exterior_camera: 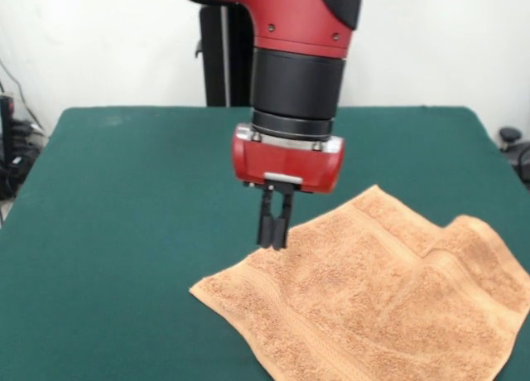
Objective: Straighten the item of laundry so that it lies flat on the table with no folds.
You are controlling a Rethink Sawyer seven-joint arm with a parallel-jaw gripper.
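We see one view only, the front one. The arm comes down from the top edge, its upper part cut off. The gripper hangs over the far left edge of the towel. Its two dark fingers sit pressed close together, jaws narrow, with almost no gap between them. We can't tell if the tips touch the cloth or hover above it, but no cloth is pinched between them.

The towel lies on the table, in the near right part of the picture. Its near corner is cut off by the bottom edge, and its right side runs to the right edge. It looks mostly spread out, but a fold or ridge shows at the far right, where one flap overlaps the main sheet. How much lies under the flap is hidden. Border bands run along the near left and far right edges. No label can be made out.

The table's near edge is out of frame. Dark clutter at the left and right edges is too small to identify.
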